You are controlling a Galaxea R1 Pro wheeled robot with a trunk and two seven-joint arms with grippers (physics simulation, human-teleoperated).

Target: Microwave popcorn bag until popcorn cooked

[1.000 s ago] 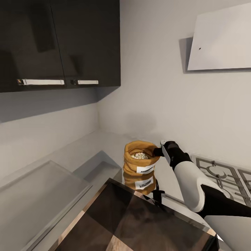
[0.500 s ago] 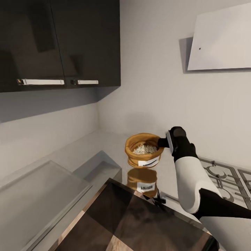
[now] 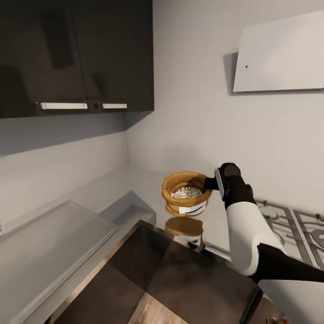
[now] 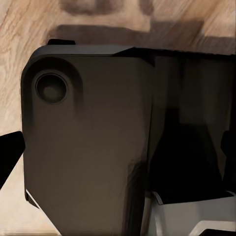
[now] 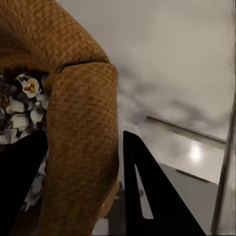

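the right gripper (image 3: pixel 210 183) has its fingers clamped on the rim of the popcorn bag (image 3: pixel 186 200), held clear above the counter (image 3: pixel 112 189), so pickup looks done while microwaving remains.

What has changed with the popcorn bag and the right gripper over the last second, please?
The right gripper, pinching the rim of the popcorn bag, has lifted it off the countertop; it now hangs above its reflection. Since half a second ago it has barely moved, though the camera has shifted. The grip on the rim is unchanged, one finger outside the rim and one inside.
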